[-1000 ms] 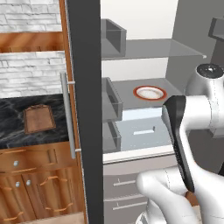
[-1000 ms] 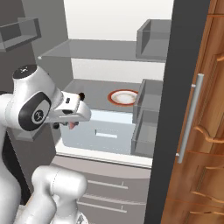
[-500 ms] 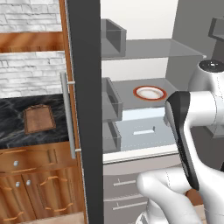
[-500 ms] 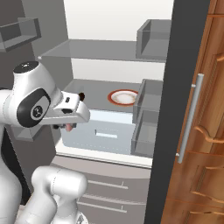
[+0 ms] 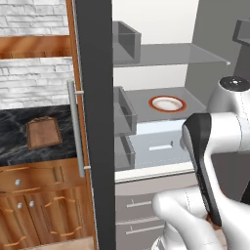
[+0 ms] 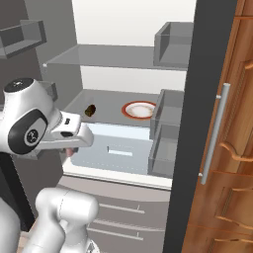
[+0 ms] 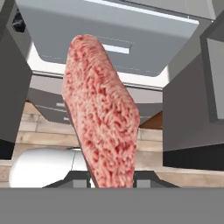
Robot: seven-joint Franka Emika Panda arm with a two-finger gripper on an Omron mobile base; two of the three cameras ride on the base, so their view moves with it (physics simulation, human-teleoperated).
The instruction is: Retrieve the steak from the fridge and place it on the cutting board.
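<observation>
The steak point(image 7: 101, 114), a pinkish mottled slab, stands on edge in the hand view, and my gripper point(image 7: 111, 177) is shut on its lower end. Beyond it lie the fridge's pale drawer front point(image 7: 109, 41) and the floor. The fridge point(image 5: 161, 73) stands open, its dark grey door point(image 5: 93, 122) swung out to the left of the light grey shelves. The door point(image 6: 197, 123) stands on the right in the right base view. The cutting board point(image 5: 43, 133), brown with a darker rim, lies flat on the black stone counter left of the door.
A round white red-rimmed plate point(image 5: 167, 103) sits on the middle shelf point(image 6: 106, 99), with a small dark item point(image 6: 90, 110) to its left. Grey door bins point(image 5: 126, 114) jut from the fridge door. Wooden cabinets point(image 5: 34, 205) stand under the counter and beside the fridge point(image 6: 232, 148).
The hand has drawn back out of the fridge toward the base and slightly down, still holding the steak. The small dark item on the shelf is now uncovered.
</observation>
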